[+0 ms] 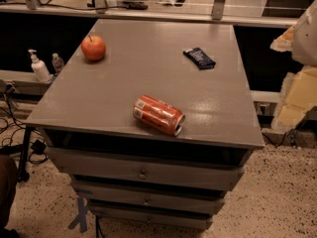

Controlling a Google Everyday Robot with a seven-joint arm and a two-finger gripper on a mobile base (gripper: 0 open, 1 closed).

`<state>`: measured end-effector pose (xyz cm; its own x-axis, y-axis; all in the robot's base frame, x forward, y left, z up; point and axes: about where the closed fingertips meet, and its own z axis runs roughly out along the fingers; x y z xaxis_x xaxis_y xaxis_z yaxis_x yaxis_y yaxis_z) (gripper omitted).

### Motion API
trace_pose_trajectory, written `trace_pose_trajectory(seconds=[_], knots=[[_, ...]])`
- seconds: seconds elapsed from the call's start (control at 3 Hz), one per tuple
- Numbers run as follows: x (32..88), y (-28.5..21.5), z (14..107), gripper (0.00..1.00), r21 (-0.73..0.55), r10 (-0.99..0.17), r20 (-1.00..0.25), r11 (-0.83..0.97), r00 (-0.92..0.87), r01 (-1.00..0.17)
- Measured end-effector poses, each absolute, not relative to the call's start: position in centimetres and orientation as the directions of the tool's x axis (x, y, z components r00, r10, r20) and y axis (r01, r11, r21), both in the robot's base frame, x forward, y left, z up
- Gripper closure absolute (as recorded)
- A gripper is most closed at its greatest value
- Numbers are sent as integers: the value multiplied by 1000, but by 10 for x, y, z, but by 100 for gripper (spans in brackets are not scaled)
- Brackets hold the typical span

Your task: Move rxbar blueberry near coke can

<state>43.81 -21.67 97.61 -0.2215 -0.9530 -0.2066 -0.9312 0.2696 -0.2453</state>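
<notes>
The rxbar blueberry [199, 58] lies untouched far right, well apart from the near coke can [158, 114]. The gripper [301, 58], perhaps the pale shape at right, must first reach it; open or closed, I cannot tell.

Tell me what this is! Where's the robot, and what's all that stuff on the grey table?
This is one picture from the robot's only camera, looking down at a grey table with drawers. The robot grabs things with a pincer. The pale shapes at the right edge seem to be that pincer, off to the side of the table and touching nothing on it.

Three things lie on top: an apple at the far left, a dark blue bar at the far right, and a red can on its side near the front edge. Nothing is held. The job is to put the bar near the can, which isn't done yet.
</notes>
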Motion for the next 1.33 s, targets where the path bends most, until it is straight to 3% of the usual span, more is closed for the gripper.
trace_pose_trajectory(seconds=[0.67,1.33], knots=[[443,-218,976,0,-251,-943,-238,289,-231,-924],[514,-202,924,0,-248,-897,-332,381,-292,-890]])
